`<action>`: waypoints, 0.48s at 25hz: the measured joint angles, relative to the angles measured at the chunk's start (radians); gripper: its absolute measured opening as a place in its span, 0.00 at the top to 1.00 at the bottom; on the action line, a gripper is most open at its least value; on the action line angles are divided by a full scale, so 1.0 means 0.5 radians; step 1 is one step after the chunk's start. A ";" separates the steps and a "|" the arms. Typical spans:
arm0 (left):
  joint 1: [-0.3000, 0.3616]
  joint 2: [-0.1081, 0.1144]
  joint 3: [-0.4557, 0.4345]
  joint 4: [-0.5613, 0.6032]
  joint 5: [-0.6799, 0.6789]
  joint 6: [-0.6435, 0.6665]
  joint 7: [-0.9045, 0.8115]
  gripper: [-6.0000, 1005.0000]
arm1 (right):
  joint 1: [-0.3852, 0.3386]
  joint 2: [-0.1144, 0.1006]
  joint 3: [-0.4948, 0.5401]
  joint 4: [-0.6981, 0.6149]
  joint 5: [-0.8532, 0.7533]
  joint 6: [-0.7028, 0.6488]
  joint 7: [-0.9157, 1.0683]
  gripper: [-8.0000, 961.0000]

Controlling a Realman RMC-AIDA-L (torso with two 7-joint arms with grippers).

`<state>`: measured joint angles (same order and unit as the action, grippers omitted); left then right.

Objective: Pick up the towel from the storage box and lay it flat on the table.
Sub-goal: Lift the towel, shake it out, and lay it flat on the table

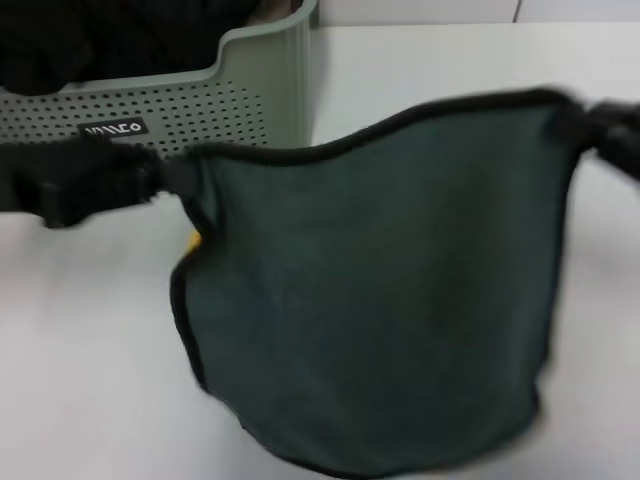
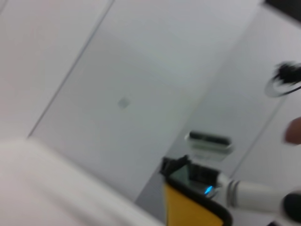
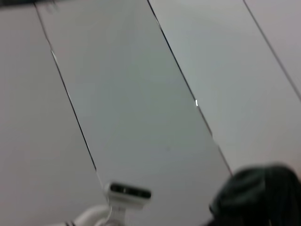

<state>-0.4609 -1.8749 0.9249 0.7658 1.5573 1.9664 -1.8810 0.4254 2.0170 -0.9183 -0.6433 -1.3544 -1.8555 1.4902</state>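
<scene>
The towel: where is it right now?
In the head view the towel hangs spread above the table, held at its top corners by the left gripper and right gripper, just right of the storage box.

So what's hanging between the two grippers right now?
In the head view, the towel spans them, teal face forward, one top corner pinched by the left gripper and the other by the right gripper.

Left gripper (image 1: 170, 178), right gripper (image 1: 590, 125) — raised, spread apart, both clamped.
</scene>
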 joint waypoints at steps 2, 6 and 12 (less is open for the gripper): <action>-0.050 -0.055 -0.083 -0.027 0.155 -0.010 0.068 0.93 | 0.050 0.005 0.010 0.051 -0.048 0.019 -0.095 0.99; -0.140 -0.113 -0.166 -0.018 0.143 -0.024 0.203 0.93 | 0.057 0.007 0.019 -0.108 0.034 0.059 -0.206 0.99; -0.391 -0.090 -0.287 -0.016 0.125 -0.026 0.238 0.92 | -0.002 -0.011 0.069 -0.558 0.194 0.068 -0.135 0.99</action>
<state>-0.6564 -1.9197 0.7816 0.7577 1.6199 1.9532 -1.7620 0.4243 2.0114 -0.8837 -0.9223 -1.2576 -1.8216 1.4225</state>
